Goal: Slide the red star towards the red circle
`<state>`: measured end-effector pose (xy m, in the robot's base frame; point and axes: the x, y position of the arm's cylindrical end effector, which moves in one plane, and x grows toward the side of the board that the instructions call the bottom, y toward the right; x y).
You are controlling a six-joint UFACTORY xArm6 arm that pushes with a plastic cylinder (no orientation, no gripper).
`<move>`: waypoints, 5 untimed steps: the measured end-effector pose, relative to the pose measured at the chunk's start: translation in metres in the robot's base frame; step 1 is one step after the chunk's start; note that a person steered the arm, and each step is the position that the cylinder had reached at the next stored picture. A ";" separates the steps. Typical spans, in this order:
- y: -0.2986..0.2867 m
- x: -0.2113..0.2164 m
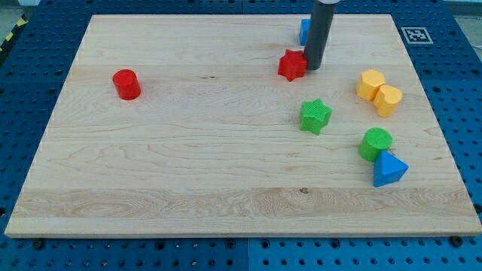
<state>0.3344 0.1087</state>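
The red star [291,65] lies on the wooden board near the view's top, right of centre. My tip [312,67] stands right against the star's right side, seemingly touching it. The red circle [126,83], a short cylinder, stands far off at the view's left, slightly lower than the star. The rod rises from the tip to the view's top edge.
A blue block [304,31] is partly hidden behind the rod. A green star [315,116] lies below the red star. Two yellow blocks [379,92], a green cylinder [375,143] and a blue triangle [388,169] sit at the right. The board [188,188] ends in blue perforated table.
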 end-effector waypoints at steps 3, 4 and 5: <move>-0.076 0.016; -0.099 0.027; -0.120 0.036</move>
